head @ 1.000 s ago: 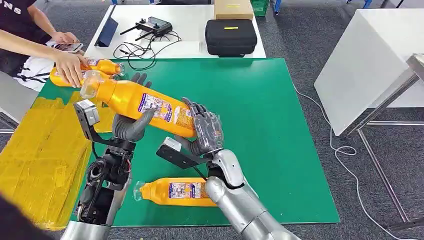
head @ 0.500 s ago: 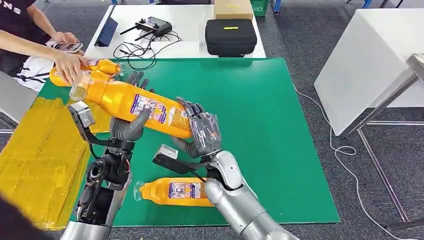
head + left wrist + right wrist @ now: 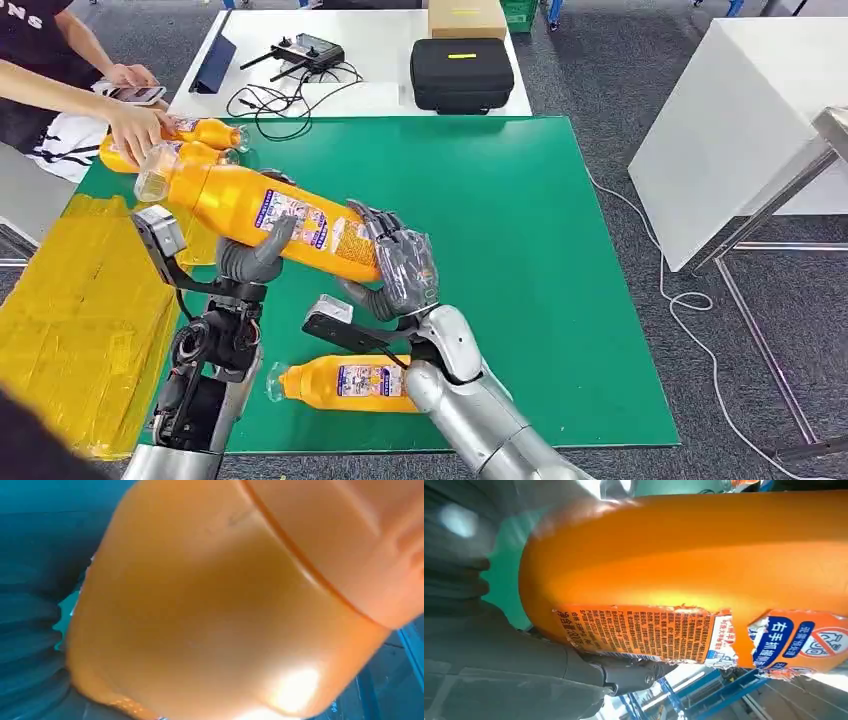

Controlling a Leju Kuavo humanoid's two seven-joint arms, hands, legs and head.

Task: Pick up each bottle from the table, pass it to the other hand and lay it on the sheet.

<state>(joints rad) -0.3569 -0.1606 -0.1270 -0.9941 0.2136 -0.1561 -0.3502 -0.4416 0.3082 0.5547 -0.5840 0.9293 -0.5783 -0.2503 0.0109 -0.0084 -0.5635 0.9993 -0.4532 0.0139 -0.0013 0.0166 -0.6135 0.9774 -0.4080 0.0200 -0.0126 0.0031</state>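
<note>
Fingers point(image 3: 405, 262) of the right hand point(image 3: 398, 272) cupped the bottle point(image 3: 265, 212) base while the left hand point(image 3: 252, 255) wrapped its middle, sharing its weight mid-handover above the table point(image 3: 520, 220).

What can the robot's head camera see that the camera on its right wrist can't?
The head view takes in the left hand under the raised bottle, a second bottle lying on the green mat, the yellow sheet, and a person's hand on two more bottles. The right wrist view is close enough to show the torn label and its print. Both show the raised bottle with the right hand at its base.
</note>
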